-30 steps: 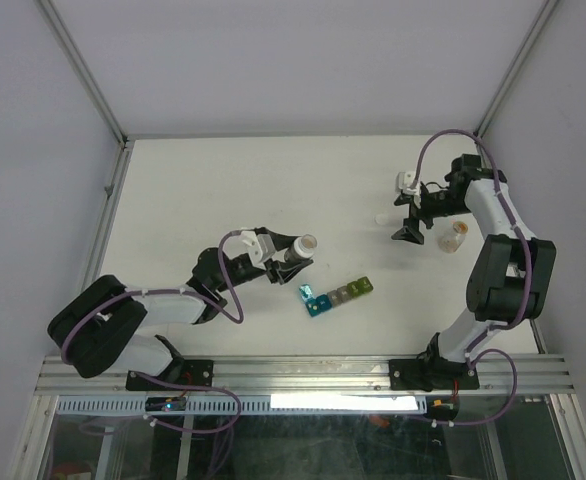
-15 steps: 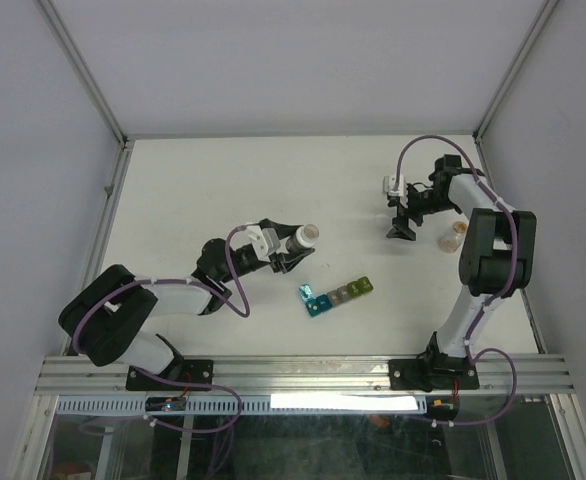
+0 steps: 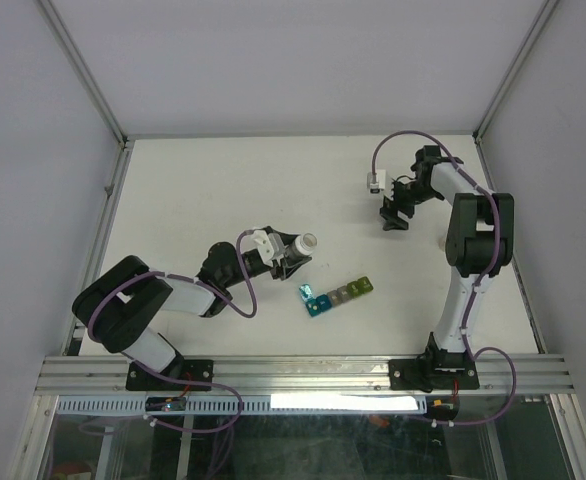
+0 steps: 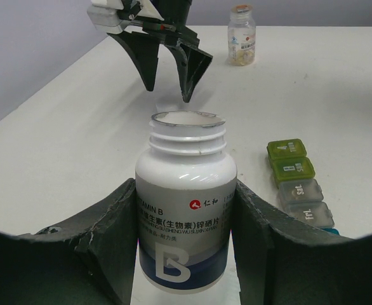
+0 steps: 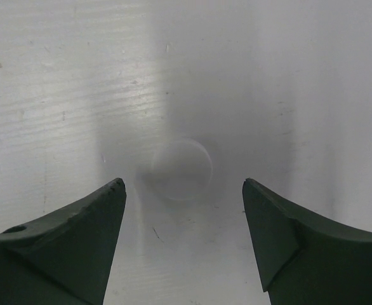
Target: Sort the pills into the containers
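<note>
Claws (image 3: 293, 258) (image 5: 183, 184) two; white bottle (image 4: 186, 190) one; clear bottle (image 4: 241, 38) one; cap (image 5: 181, 168) one; containers (image 4: 297, 184) one.

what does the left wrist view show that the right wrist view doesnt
Only the left wrist view: the left hand gripping an uncapped white bottle, the pill containers beside it, and a small clear bottle far back. Only the right wrist view, clearly: a round white disc, possibly a cap, lying untouched between open fingers. Both: the right hand and the white table.
</note>
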`<state>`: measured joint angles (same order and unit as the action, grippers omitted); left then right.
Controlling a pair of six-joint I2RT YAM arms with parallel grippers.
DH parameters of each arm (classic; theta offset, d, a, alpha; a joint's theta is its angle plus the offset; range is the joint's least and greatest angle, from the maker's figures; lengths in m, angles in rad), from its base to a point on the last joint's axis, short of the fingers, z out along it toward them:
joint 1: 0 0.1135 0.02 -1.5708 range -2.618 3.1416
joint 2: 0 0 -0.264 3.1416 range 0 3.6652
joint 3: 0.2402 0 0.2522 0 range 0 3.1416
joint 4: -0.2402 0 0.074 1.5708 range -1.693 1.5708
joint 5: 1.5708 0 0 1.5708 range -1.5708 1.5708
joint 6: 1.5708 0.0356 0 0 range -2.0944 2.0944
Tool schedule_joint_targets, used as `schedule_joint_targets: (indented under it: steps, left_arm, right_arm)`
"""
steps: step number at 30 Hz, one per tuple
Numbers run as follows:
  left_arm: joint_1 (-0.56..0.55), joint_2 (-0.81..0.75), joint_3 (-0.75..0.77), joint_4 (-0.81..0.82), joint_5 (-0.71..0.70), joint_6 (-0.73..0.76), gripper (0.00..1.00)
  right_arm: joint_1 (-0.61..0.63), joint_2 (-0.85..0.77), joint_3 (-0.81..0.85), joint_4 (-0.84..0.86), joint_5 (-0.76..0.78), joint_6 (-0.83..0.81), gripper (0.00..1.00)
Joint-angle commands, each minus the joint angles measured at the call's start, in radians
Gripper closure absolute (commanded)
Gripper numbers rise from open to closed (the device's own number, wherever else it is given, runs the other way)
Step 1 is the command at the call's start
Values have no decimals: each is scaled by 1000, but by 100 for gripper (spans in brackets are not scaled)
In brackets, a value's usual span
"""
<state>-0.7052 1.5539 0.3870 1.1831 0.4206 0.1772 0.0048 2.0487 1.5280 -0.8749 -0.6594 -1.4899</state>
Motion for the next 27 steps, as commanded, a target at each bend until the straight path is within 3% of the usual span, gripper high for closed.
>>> schedule_joint_targets:
  steps: [1,27]
  left_arm:
    - [9,-5,14,44,4,32,100]
    - [8,8,34,0,15,42,100]
  right_arm:
    - [11,9,36,-15,27,28,23]
    - [61,57,37,16,85,84,45]
